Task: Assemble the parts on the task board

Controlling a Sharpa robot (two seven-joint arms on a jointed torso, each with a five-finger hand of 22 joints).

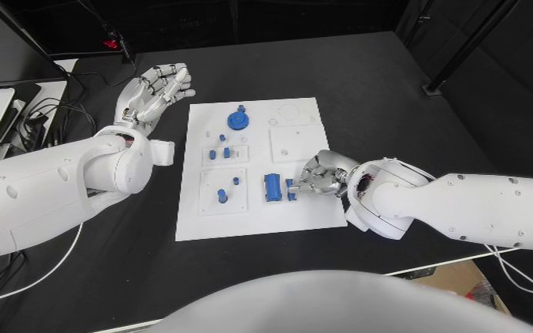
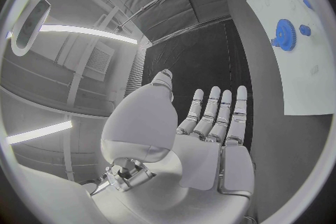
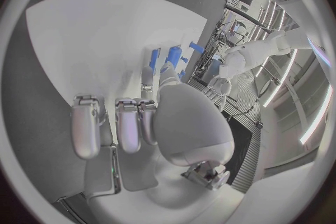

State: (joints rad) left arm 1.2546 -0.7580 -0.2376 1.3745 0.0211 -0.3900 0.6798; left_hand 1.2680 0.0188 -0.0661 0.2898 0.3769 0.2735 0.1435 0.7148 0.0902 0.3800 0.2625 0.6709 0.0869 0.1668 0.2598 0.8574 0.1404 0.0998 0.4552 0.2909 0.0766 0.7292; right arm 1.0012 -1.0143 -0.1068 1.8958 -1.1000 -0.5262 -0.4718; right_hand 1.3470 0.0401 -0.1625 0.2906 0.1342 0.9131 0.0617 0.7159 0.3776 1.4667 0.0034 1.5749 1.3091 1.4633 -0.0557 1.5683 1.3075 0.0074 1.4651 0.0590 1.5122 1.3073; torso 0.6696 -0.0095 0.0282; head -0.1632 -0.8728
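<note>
— Task board (image 1: 261, 210) first: where does it lie?
— It is a white plate flat on the middle of the black table (image 1: 377, 79), its long sides running from the near edge toward the far edge.

— And the blue parts?
— A blue gear (image 1: 240, 120) sits at the board's far end. Several small blue pieces (image 1: 221, 153) stand in a square recess around the board's middle, toward its left side, and more small ones (image 1: 226, 193) in another recess nearer the near edge. A longer blue block (image 1: 272, 186) lies to the right of those, just beside the right robot hand.

— What is the right robot hand (image 1: 318, 176) doing?
— It is over the board's right part, fingers curled down toward a small blue piece (image 1: 291, 189) beside the block. In the right wrist view the fingertips (image 3: 149, 75) reach down beside the blue pieces (image 3: 164, 57). Whether it actually grips one I cannot tell.

— And the left robot hand (image 1: 155, 90)?
— It is held above the bare table, off the board's far left corner, palm sideways and fingers spread, holding nothing. The left wrist view shows its fingers (image 2: 217, 109) straight and apart, with the gear (image 2: 285, 33) on the board well beyond them.
</note>
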